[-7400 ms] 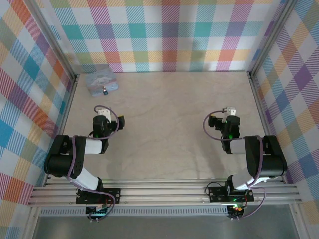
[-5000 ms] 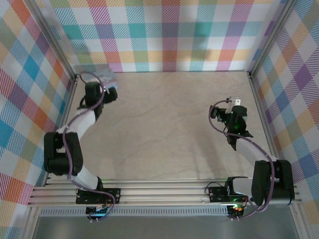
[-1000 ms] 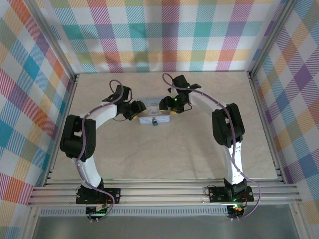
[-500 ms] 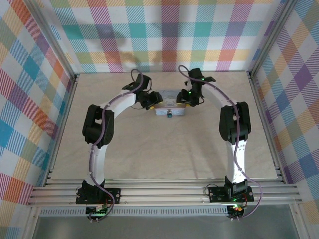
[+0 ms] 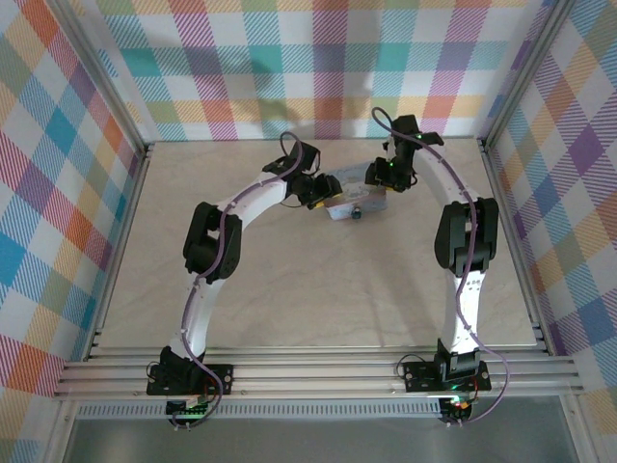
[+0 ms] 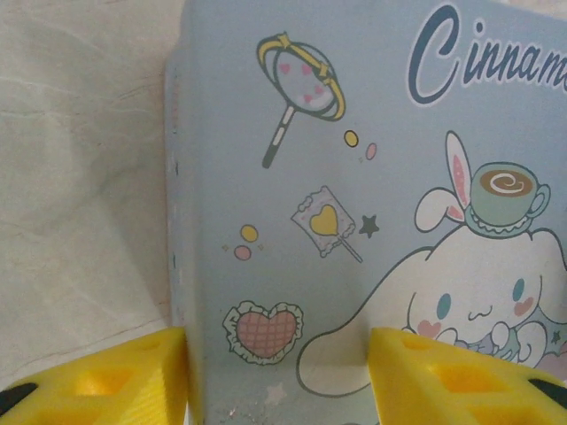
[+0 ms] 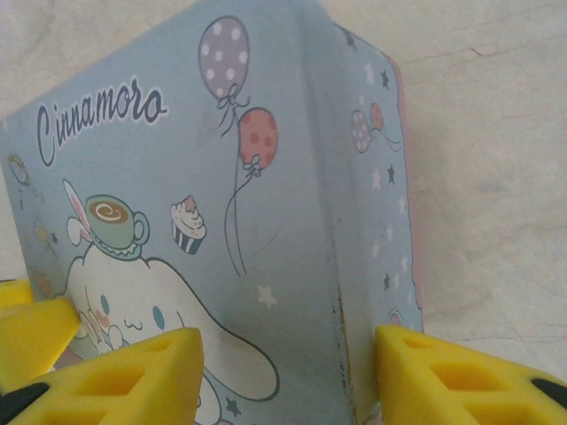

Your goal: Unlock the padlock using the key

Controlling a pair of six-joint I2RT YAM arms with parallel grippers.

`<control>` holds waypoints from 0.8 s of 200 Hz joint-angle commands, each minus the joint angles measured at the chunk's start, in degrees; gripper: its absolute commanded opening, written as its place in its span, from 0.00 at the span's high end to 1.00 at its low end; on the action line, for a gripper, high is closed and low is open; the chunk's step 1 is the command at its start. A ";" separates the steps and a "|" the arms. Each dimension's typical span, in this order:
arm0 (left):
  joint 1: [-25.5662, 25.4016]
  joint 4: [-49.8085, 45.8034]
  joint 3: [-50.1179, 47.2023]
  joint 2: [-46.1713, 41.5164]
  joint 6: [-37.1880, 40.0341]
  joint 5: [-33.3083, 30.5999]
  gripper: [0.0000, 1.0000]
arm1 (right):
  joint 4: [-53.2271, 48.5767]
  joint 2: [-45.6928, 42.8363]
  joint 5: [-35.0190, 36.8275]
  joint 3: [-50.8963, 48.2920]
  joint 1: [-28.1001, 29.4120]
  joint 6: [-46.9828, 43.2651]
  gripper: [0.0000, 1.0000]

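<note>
A pale blue cartoon-printed tin (image 5: pixel 349 200) lies near the back middle of the table, held between both arms. The padlock (image 5: pixel 355 213) is a tiny dark lock with a blue speck hanging at the tin's near edge. My left gripper (image 5: pixel 324 192) is on the tin's left end. In the left wrist view one yellow finger (image 6: pixel 106 381) presses the side wall and the other rests on the lid (image 6: pixel 354 204). My right gripper (image 5: pixel 381 179) is on the right end. Its fingers (image 7: pixel 461 376) straddle the tin's corner (image 7: pixel 337 230).
The checked back wall (image 5: pixel 328 68) stands close behind the tin. Aluminium rails (image 5: pixel 501 183) border the table's sides. Bare table (image 5: pixel 308 289) stretches from the tin to the arm bases.
The tin and both grippers have slid to the right and a little toward the back wall. The padlock has travelled with the tin.
</note>
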 commanded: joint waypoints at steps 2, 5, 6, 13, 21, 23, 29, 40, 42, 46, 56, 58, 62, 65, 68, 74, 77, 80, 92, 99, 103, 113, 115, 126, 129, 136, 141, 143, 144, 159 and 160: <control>-2.52 1.80 1.87 0.95 0.11 3.64 0.45 | -1.60 -2.86 -2.80 -1.25 0.40 -1.24 0.47; -2.52 1.86 1.82 1.01 0.19 3.54 0.45 | -1.54 -3.24 -2.68 -1.57 0.22 -1.32 0.47; -2.52 1.86 1.84 1.02 0.20 3.49 0.45 | -1.54 -3.35 -2.66 -1.70 0.19 -1.39 0.47; -2.49 1.74 1.86 0.98 0.32 3.34 0.45 | -1.47 -4.02 -2.33 -2.40 -0.17 -1.58 0.47; -2.52 1.72 1.85 0.91 0.31 3.18 0.44 | -1.69 -4.81 -1.65 -3.03 -0.52 -1.92 0.46; -2.52 1.70 1.86 0.97 0.30 3.11 0.44 | -1.73 -5.05 -1.39 -3.12 -0.60 -1.97 0.46; -2.52 1.67 1.84 0.81 0.31 2.97 0.44 | -2.02 -5.57 -0.52 -3.65 -0.84 -2.20 0.46; -2.52 1.51 1.79 0.62 0.30 2.79 0.43 | -2.29 -6.70 1.71 -4.32 -1.36 -2.55 0.45; -2.52 1.38 1.73 0.57 0.35 2.79 0.42 | -2.39 -6.89 2.09 -4.54 -1.52 -2.57 0.45; -2.52 1.26 1.77 0.42 0.32 2.60 0.42 | -2.54 -7.37 2.85 -4.91 -1.76 -2.77 0.45; -2.51 1.04 1.43 -0.25 0.50 2.32 0.41 | -2.98 -8.37 4.76 -5.59 -2.55 -2.80 0.45; -2.52 1.00 1.27 -0.37 0.53 2.26 0.41 | -3.02 -8.56 5.05 -5.74 -2.74 -2.79 0.45; -2.52 1.17 0.96 -0.72 0.56 2.14 0.40 | -3.35 -8.96 5.68 -6.02 -3.15 -2.71 0.45; -2.52 1.22 0.62 -1.02 0.64 2.05 0.40 | -3.49 -9.26 6.04 -6.20 -3.46 -2.63 0.45; -2.52 1.34 0.26 -1.34 0.81 1.96 0.40 | -3.55 -9.66 6.58 -6.41 -3.84 -2.54 0.45; -2.52 1.39 -0.22 -1.96 1.04 1.67 0.40 | -3.56 -10.39 7.18 -7.08 -4.45 -2.38 0.45; -2.52 1.23 -0.36 -2.23 1.15 1.59 0.39 | -3.50 -10.81 7.47 -7.27 -4.76 -2.30 0.44; -2.51 1.14 -0.56 -2.47 1.45 1.42 0.40 | -3.40 -11.24 7.83 -7.68 -5.07 -2.26 0.44; -2.47 0.11 -0.83 -3.23 2.27 0.77 0.39 | -2.91 -12.83 9.11 -9.36 -6.01 -2.14 0.43; -2.52 -0.63 -0.81 -3.65 2.75 0.55 0.39 | -2.78 -13.57 10.00 -10.24 -6.55 -2.16 0.43; -2.52 -0.97 -0.82 -3.99 2.98 0.35 0.39 | -2.88 -13.92 10.50 -10.69 -6.86 -2.16 0.43; -2.52 -1.60 -1.27 -4.91 3.58 0.03 0.38 | -3.06 -14.67 11.66 -11.95 -7.68 -1.93 0.42; -2.50 -1.61 -1.42 -5.16 3.69 -0.09 0.38 | -3.19 -14.79 11.90 -12.22 -7.89 -1.86 0.42; -2.52 -1.94 -2.71 -6.78 4.52 -0.82 0.38 | -3.65 -15.35 13.63 -13.95 -9.08 -1.00 0.42; -2.52 -1.99 -3.14 -7.28 4.80 -1.10 0.38 | -3.73 -15.52 14.10 -14.55 -9.42 -0.76 0.42; -2.47 -2.32 -4.13 -8.55 5.53 -1.80 0.37 | -3.62 -16.03 15.09 -16.18 -10.29 -0.15 0.42; -2.52 -2.64 -4.90 -9.44 6.09 -2.34 0.37 | -3.42 -16.39 15.79 -17.40 -10.92 0.21 0.42; -2.52 -2.80 -5.19 -9.85 6.36 -2.60 0.37 | -3.35 -16.52 16.00 -17.87 -11.20 0.34 0.42; -2.52 -2.88 -5.35 -10.04 6.45 -2.70 0.37 | -3.24 -16.58 16.13 -18.11 -11.32 0.41 0.42; -2.44 -3.69 -8.06 -12.95 8.29 -4.20 0.36 | -2.36 -17.46 17.02 -21.30 -13.06 0.94 0.42; -2.43 -3.77 -8.24 -13.17 8.43 -4.29 0.36 | -2.26 -17.54 17.07 -21.49 -13.18 0.97 0.42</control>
